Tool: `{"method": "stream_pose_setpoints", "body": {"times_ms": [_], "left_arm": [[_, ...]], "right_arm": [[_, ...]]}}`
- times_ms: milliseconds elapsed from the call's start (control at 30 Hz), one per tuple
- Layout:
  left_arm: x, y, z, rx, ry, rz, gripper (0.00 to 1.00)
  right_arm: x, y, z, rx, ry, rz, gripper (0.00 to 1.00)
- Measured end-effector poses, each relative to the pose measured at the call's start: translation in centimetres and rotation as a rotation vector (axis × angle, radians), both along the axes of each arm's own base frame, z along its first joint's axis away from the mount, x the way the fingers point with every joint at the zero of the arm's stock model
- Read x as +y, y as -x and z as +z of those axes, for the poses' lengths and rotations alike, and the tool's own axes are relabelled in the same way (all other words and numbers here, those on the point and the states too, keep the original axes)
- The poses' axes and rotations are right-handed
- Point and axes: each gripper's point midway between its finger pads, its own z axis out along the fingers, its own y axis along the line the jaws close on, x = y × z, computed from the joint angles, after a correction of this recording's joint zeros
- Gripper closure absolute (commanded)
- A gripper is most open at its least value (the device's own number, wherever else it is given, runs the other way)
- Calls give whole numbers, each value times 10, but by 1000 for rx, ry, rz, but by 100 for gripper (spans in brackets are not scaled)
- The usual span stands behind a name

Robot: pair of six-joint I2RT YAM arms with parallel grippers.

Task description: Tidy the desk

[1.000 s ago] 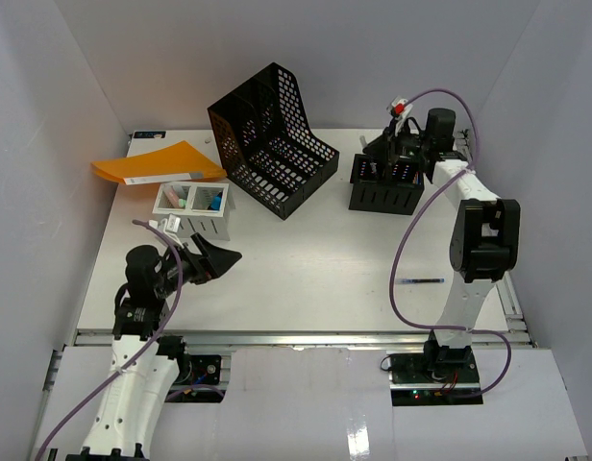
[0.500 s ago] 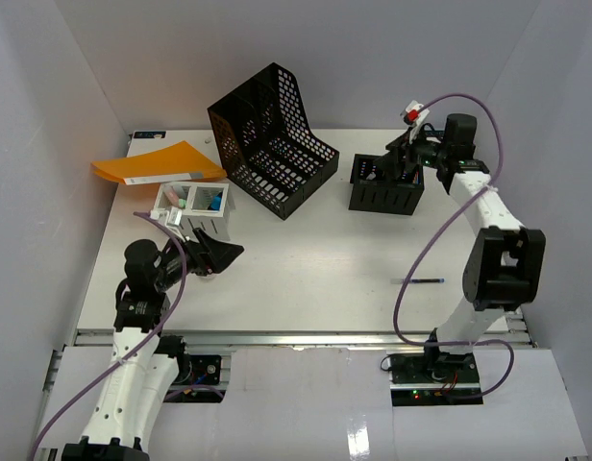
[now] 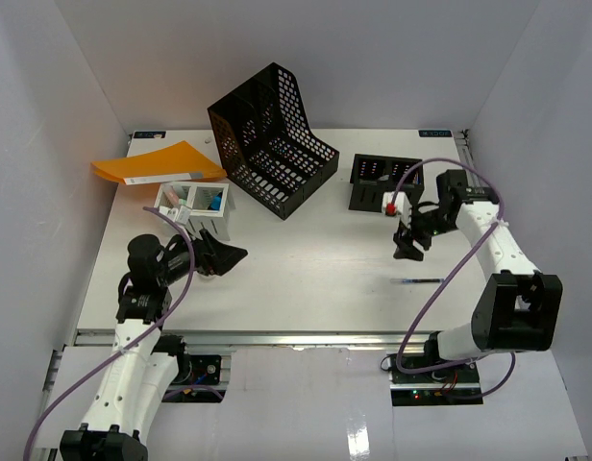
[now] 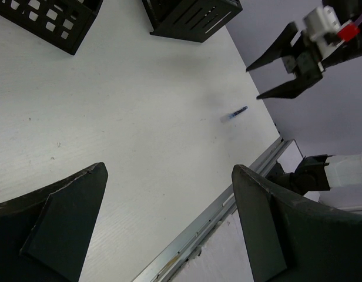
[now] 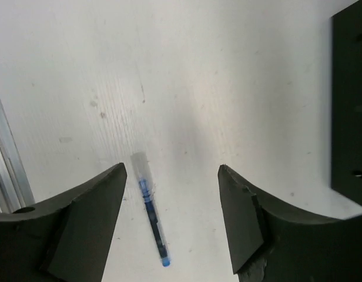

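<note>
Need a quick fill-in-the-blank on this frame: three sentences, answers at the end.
1. The right gripper hovers over the pen with its jaws ____.
2. The folder at the far left of the desk is ____ in colour.
3. The file rack is ____ in colour.
Missing words: open; orange; black.

Left tool [image 3: 231, 257] and right tool [image 3: 407, 252], both agape
</note>
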Motion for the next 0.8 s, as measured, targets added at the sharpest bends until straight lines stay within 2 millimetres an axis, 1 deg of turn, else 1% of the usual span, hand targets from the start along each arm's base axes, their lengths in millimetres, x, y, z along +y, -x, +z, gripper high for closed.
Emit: {"method": "stream_pose_setpoints", "body": {"times_ms": [67, 133, 200, 300, 400, 533, 667, 800], "left_arm": [[-1, 1, 2, -8, 2, -5, 2], [-1, 2, 5, -21, 3, -7, 2], [-1, 3, 7, -34, 3, -7, 2], [-1, 4, 9, -42, 3, -8, 2], [-1, 4, 9, -43, 3, -8, 2], [-1, 4, 8, -42, 2, -8, 2], [-1, 4, 8, -41, 2, -8, 2], [-1, 3, 7, -38, 1, -8, 2]], "right_arm": [[-9, 24, -29, 59, 83, 32, 31], [-16, 42, -48, 80, 175, 63, 31], [-19, 51, -61, 71, 264, 97, 31], [-25, 57, -80, 56, 377, 122, 33], [-33, 57, -93, 59, 462, 118, 35], [-39, 45, -101, 35, 531, 102, 38], [-42, 38, -108, 22, 573, 102, 43], [-45, 37, -119, 39, 604, 110, 49]]}}
